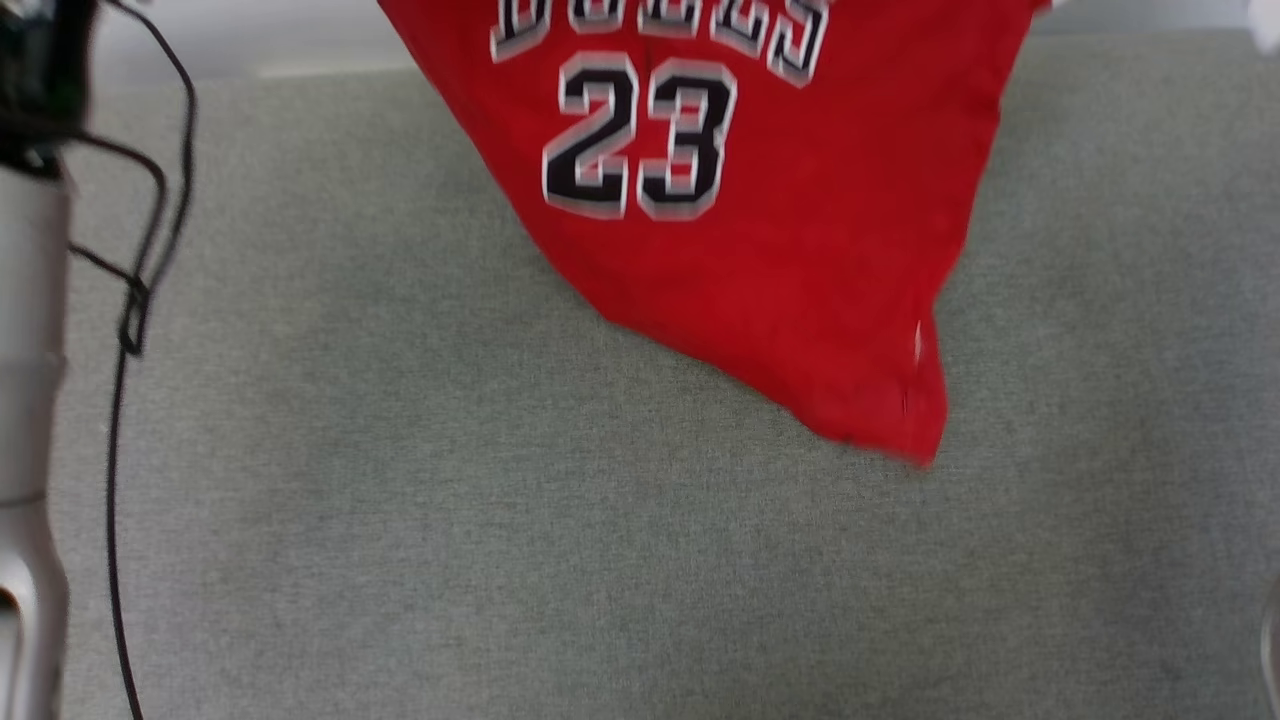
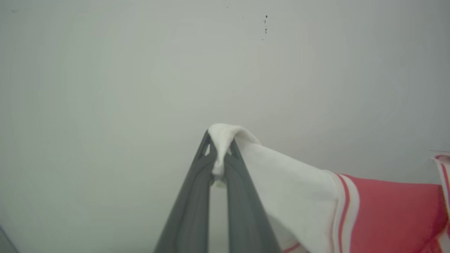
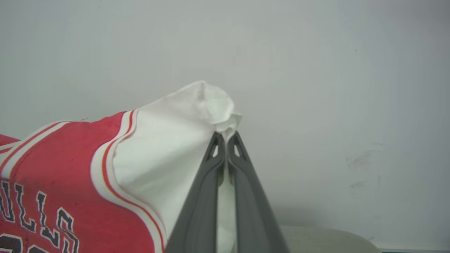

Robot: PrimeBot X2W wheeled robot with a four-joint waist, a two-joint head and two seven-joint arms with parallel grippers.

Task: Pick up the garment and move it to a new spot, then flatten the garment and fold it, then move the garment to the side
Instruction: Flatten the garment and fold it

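The grey cloth-covered table (image 1: 400, 520) spreads wide in the head view, with broad bare stretches in front of the garment (image 1: 800, 260) and to both sides of it. The table's far edge runs across the top of that view, and a pale strip lies beyond it. At the left border a pale forearm (image 1: 28, 350) stands along the frame. A thin black cable (image 1: 122, 400) hangs just beside it and drops over the table's left part, well apart from the red cloth. The garment hangs from above with its chest facing the camera and the number 23 upright. It narrows to a low corner toward the right of the middle. That corner is blurred, and whether it touches the table cannot be told. In the left wrist view the left tool (image 2: 220, 140) is pinched narrow on a bunch of white sleeve (image 2: 295, 189), which spills over the fingertips. The striped trim and red body trail off to the lower right of that view. In the right wrist view the right tool (image 3: 225, 135) is closed tight on the other white sleeve (image 3: 168, 140). The red chest with its lettering falls away to the lower left. A plain pale wall (image 2: 140, 70) lies behind both tools, and the garment is stretched between them.
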